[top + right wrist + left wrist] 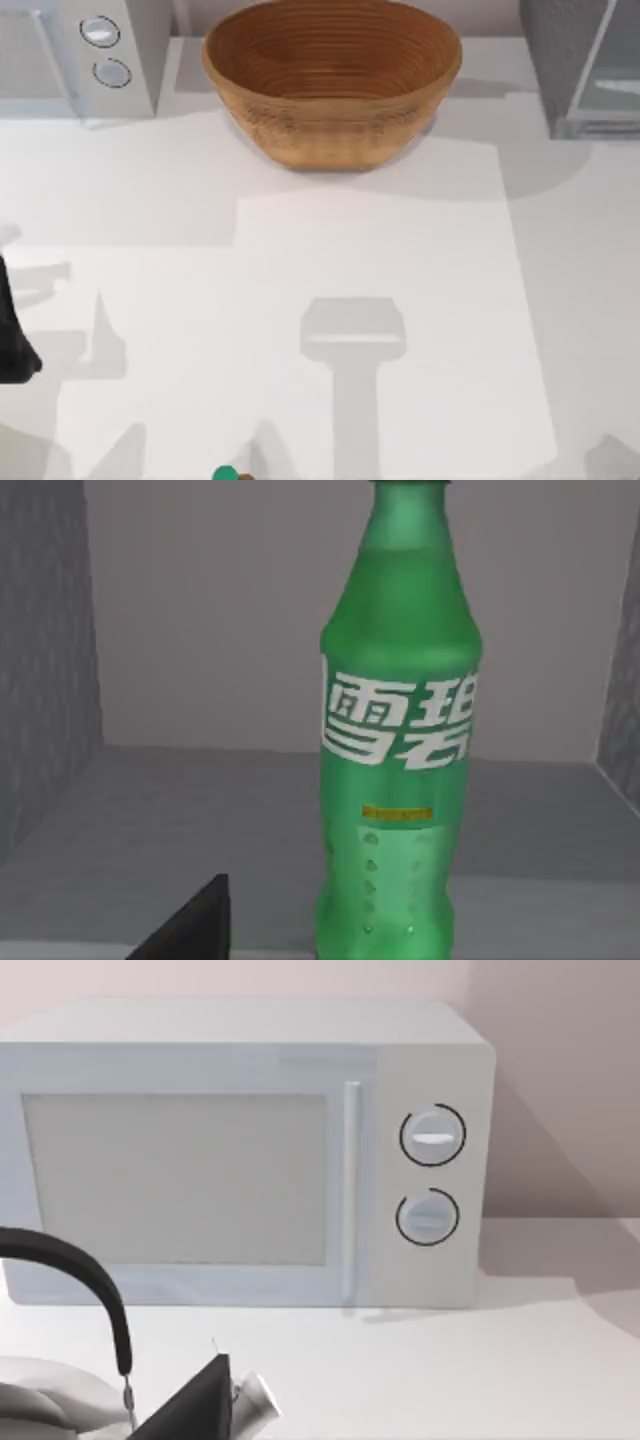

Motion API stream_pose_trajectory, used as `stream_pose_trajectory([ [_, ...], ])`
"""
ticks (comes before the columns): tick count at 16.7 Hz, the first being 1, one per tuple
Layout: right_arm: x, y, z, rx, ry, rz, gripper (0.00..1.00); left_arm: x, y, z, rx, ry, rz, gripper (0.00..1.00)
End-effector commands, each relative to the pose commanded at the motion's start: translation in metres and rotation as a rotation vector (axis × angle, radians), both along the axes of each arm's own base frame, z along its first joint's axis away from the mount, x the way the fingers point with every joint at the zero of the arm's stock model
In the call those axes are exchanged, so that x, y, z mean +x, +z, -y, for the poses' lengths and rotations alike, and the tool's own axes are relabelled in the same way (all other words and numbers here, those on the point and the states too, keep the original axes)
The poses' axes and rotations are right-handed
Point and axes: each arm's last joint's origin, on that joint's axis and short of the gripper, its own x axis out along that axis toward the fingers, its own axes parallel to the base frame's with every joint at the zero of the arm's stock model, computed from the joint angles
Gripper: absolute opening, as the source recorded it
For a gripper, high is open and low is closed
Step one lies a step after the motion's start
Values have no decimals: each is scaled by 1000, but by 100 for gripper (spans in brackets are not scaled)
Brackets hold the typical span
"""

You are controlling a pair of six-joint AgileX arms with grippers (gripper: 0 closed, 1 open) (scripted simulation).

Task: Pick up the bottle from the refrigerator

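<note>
Bottle (400,740) stands upright on the grey floor inside the refrigerator (585,70), at two o'clock on the table, close before the right wrist camera, seemingly lined up for grasping. Finger spread: cannot tell. Left arm idles facing the microwave (240,1150).

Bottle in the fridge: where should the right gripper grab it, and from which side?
Grip the bottle on its body around the white label, where it is widest and roughly straight-walled. It stands upright on the grey floor of the refrigerator, with walls at both sides and behind, so I'd come in level from the open front, fingers either side. The cap and neck look too narrow for a secure hold.
</note>
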Motion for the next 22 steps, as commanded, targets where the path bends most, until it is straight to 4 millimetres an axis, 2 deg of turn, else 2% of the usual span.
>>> stream_pose_trajectory([
  [2, 34, 8, -4, -4, 18, 12, 100, 0, 0, 0, 0, 0, 0, 100],
  [5, 68, 0, -11, 13, -6, -36, 100, 0, 0, 0, 0, 0, 0, 100],
  [7, 77, -6, -14, 19, -27, -58, 100, 0, 0, 0, 0, 0, 0, 100],
  [13, 80, -7, -12, 20, -30, -61, 100, 0, 0, 0, 0, 0, 0, 100],
  [19, 127, -6, -12, 18, -29, -53, 100, 0, 0, 0, 0, 0, 0, 100],
  [22, 138, -7, -13, 19, -29, -60, 100, 0, 0, 0, 0, 0, 0, 100],
])
